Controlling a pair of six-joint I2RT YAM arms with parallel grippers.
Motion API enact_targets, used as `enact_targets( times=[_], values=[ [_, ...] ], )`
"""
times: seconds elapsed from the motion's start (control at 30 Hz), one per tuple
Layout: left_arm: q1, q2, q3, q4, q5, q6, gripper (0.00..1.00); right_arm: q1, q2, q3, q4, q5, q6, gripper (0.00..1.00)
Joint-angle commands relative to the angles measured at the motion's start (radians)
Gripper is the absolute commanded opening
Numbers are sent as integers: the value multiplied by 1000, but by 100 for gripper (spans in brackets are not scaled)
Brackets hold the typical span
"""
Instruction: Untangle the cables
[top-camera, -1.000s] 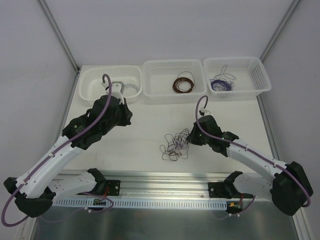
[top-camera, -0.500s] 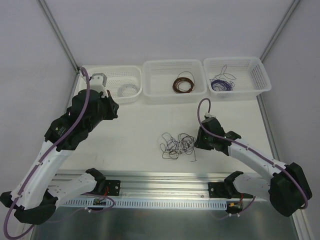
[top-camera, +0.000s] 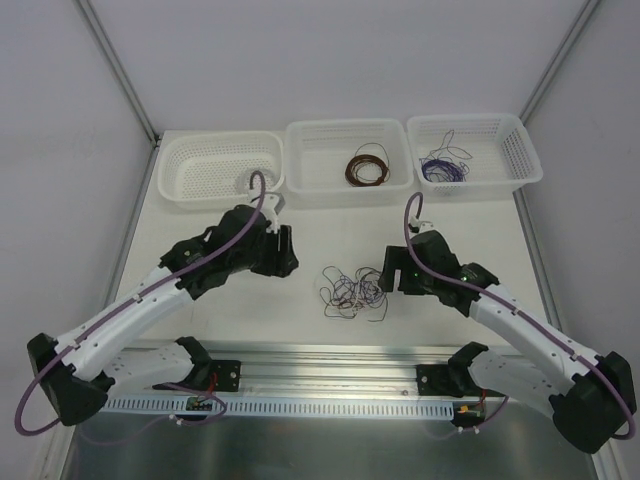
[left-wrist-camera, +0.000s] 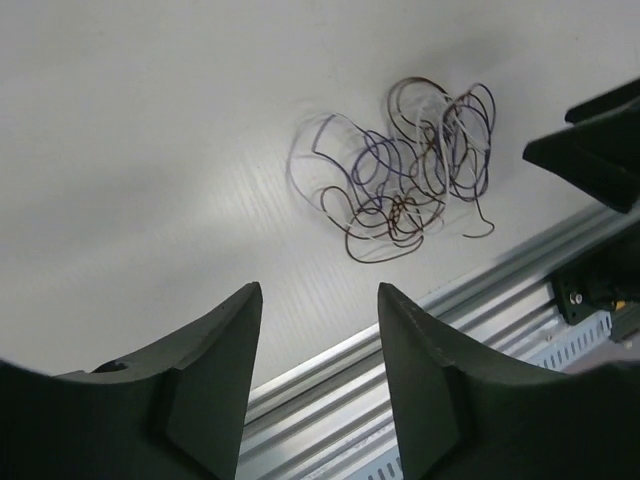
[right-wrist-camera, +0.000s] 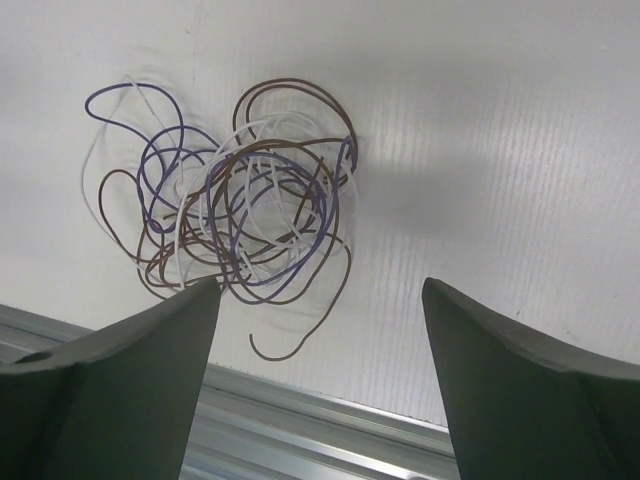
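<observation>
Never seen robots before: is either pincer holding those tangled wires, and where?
Nothing is held. The left pincer and the right pincer are open and empty; the cables lie loose on the table.

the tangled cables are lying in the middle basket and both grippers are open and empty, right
No: the tangled cables lie on the table, not in the middle basket, as the top external view shows. The left gripper and right gripper are open and empty.
</observation>
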Motion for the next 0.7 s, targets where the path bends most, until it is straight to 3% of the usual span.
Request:
enact_targets(
  times=[0.0,0.1,0.33,0.67],
  values=[
    [-127,105,6,151,10,-42,54,4,-48,24,-54,55,-10,88],
    [-193,221,36,208,1,-72,60,4,-86,12,-82,114,19,99],
    [-282,516,210,262,-45,-93,62,1,-189,-25,-152,245,99,99],
    [-313,739,319,259,-58,-107,29,0,-269,-48,-174,286,119,100]
  ],
)
